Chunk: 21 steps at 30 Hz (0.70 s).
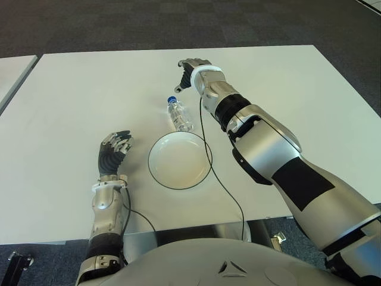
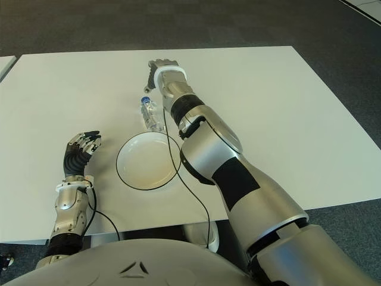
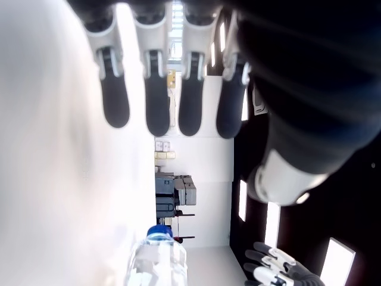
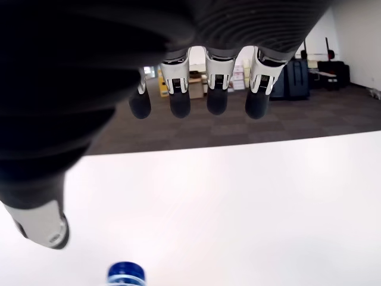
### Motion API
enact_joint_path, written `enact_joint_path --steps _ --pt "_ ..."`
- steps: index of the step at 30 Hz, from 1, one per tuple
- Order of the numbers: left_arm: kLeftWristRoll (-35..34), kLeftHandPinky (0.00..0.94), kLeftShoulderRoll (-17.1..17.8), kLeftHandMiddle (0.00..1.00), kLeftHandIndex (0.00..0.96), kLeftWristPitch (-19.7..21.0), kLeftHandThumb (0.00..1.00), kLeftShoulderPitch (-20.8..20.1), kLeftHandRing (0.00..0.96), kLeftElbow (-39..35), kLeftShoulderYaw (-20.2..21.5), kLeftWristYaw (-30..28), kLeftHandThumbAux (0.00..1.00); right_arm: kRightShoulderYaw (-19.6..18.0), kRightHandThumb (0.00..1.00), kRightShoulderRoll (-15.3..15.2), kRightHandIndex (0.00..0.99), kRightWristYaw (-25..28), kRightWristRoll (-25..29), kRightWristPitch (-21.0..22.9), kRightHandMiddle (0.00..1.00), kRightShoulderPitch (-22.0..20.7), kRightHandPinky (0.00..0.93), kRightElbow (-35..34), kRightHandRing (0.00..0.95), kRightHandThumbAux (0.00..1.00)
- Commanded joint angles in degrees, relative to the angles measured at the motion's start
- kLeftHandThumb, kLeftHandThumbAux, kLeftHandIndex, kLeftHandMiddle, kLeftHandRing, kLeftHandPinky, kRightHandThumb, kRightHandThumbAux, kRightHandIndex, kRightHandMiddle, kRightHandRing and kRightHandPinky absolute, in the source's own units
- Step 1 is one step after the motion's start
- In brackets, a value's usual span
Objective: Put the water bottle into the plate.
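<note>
Clear plastic water bottle (image 1: 180, 115) with blue cap lies on the smooth white table (image 1: 71, 101), touching the round white plate's (image 1: 180, 160) far rim. Right hand (image 1: 193, 72) hovers beyond it, fingers (image 4: 216, 98) loosely extended, empty. Left hand (image 1: 114, 151) near the front edge, left of plate, fingers relaxed, empty.

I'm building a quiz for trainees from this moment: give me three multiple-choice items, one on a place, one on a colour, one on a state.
1. Where does the water bottle lie?
A. in the plate
B. on the table beyond the plate
C. in the left hand

2. What colour is the bottle's cap?
A. blue
B. red
C. white

3. What is the right hand doing?
A. gripping the bottle
B. holding the plate
C. open, holding nothing

Key: 1 B, it lies just past the plate's far rim; 2 A, blue in every view; 3 C, its fingers are spread beyond the cap.
</note>
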Motion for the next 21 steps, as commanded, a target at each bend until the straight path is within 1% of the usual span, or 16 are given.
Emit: enact_joint_path --steps 1,3,5,6,8,9,14,17,21 --pt "0.4 0.356 -0.3 0.333 0.411 -0.3 0.697 -0.2 0.329 0.6 0.4 0.9 0.724 2.1 0.014 5.8 0.004 1.7 -1.5 2.7 0.000 0.4 0.000 0.6 0.000 0.547" --pt "0.0 0.352 -0.5 0.333 0.410 -0.2 0.698 0.0 0.327 0.1 0.5 0.9 0.724 3.8 0.007 7.1 0.002 2.3 -2.6 5.4 0.000 1.5 0.000 0.6 0.000 0.522" --pt "-0.1 0.347 -0.6 0.331 0.410 -0.1 0.699 0.1 0.323 -0.2 0.5 0.9 0.723 4.8 0.002 7.7 0.000 2.7 -3.2 7.0 0.000 2.2 0.000 0.6 0.000 0.473" --pt "-0.1 0.348 -0.7 0.331 0.411 0.0 0.699 0.2 0.323 -0.3 0.5 1.0 0.723 5.5 0.001 8.4 0.000 3.4 -3.5 8.5 0.000 2.4 0.000 0.5 0.000 0.456" --pt "0.0 0.352 -0.7 0.330 0.411 0.2 0.699 0.4 0.326 -0.7 0.5 1.1 0.723 7.0 0.000 10.5 0.000 5.6 -4.2 12.9 0.000 2.5 0.000 0.3 0.000 0.426" --pt "0.0 0.354 -0.7 0.330 0.411 0.3 0.699 0.4 0.327 -0.8 0.5 1.1 0.724 7.5 0.000 11.1 0.000 6.4 -4.4 14.1 0.000 2.5 0.000 0.3 0.000 0.411" --pt "0.1 0.358 -0.8 0.328 0.410 0.6 0.699 0.6 0.328 -1.2 0.5 1.4 0.724 8.1 0.000 11.2 0.000 9.5 -4.0 14.8 0.000 2.0 0.000 0.2 0.000 0.374" --pt "0.2 0.358 -0.9 0.328 0.410 0.7 0.699 0.7 0.328 -1.5 0.4 1.6 0.724 8.3 0.000 11.3 0.000 10.2 -3.8 15.2 0.000 1.9 0.000 0.0 0.000 0.364" --pt "0.5 0.361 -0.9 0.333 0.410 1.1 0.699 0.8 0.332 -1.6 0.5 1.9 0.723 6.9 0.000 11.9 0.000 9.7 -2.0 15.2 0.000 4.4 0.000 0.2 0.000 0.357"
